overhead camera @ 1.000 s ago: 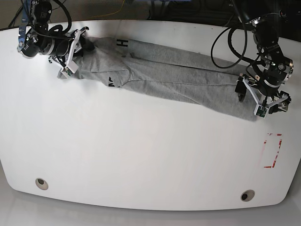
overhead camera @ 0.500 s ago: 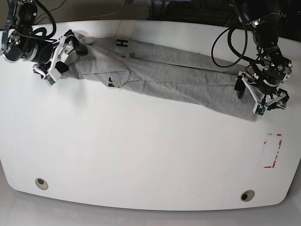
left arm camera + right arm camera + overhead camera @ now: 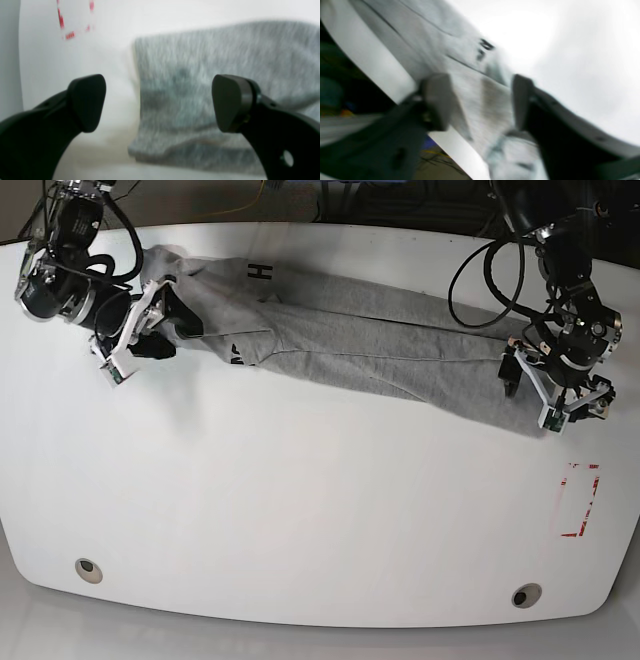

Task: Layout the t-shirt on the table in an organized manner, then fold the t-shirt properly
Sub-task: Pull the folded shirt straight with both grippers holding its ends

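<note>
t-shirt point(image 3: 350, 340) end between left gripper point(image 3: 160, 105) jaws (spread) — unpinched.

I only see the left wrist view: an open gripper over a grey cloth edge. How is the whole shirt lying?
Observer: The t-shirt is bunched into a long band along the far side of the table, not spread flat.
Operator: Where is the right gripper?
Observer: The right gripper is at the band's opposite end, with cloth between its fingers; its view is too blurred to confirm a grip.
Operator: Which end is the neck?
Observer: That end; a black letter shows there.
</note>
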